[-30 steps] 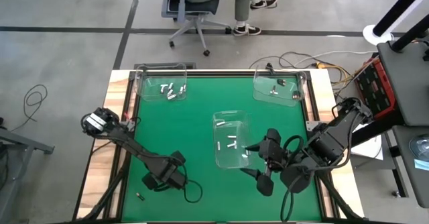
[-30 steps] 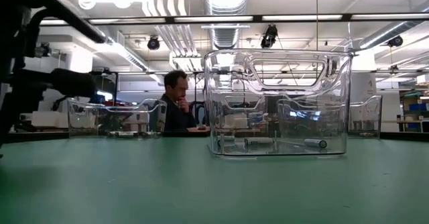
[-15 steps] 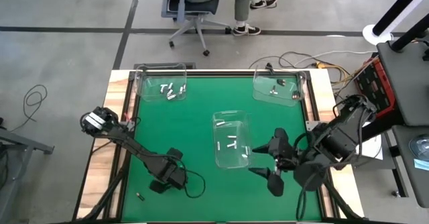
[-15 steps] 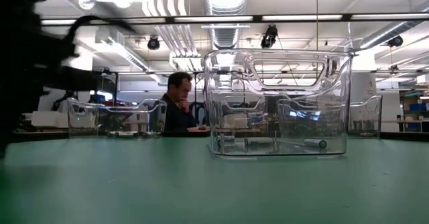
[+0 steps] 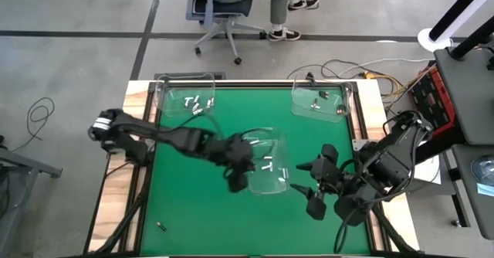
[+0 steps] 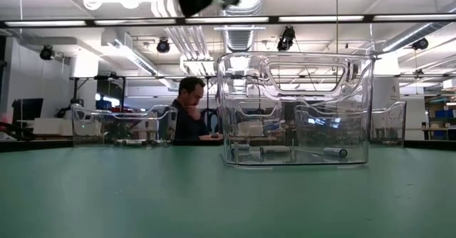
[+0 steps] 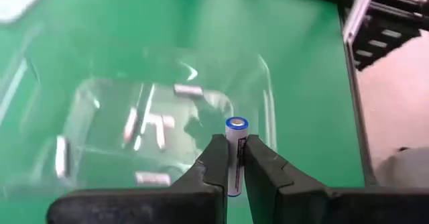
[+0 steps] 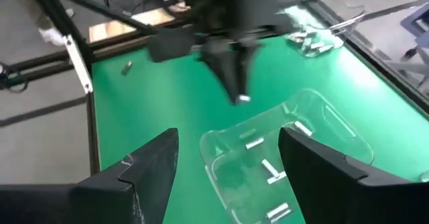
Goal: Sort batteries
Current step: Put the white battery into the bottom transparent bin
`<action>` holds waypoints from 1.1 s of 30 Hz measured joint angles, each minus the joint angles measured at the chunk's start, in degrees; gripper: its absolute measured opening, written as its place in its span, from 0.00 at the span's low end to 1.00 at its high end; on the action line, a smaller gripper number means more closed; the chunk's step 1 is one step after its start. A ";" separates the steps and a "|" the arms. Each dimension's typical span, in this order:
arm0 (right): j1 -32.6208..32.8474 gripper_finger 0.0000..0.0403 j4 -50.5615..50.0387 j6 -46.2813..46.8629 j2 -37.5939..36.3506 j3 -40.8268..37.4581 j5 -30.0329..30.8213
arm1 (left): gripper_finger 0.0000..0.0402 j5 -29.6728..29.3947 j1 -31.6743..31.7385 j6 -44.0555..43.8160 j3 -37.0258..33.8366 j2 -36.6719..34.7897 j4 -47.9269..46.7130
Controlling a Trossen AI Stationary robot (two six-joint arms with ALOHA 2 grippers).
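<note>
Where green mat (image 5: 193, 212) ends: seated person (image 6: 187, 110) behind.

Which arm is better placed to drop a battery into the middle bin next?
Left. The left gripper already grips a battery at the middle bin's edge; the right gripper waits open and empty beside it.

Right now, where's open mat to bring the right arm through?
Bare mat lies between the far-left bin and far-right bin, and along the near edge. The middle is crowded: the left gripper holds a battery beside the centre bin. The right gripper waits open nearby.
</note>
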 joint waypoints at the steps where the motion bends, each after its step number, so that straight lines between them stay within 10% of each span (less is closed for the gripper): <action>1: 0.02 0.61 -0.14 -0.18 -0.02 0.00 -0.50 | 0.03 0.75 1.41 1.71 2.30 1.74 -0.29; 15: 0.40 0.58 -9.58 10.17 -1.64 1.40 -14.17 | 0.03 8.07 9.33 13.19 30.50 31.61 -16.30; 33: 0.74 0.67 -11.16 10.20 -1.51 1.33 -14.01 | 0.03 7.76 8.97 12.82 34.37 43.45 -19.75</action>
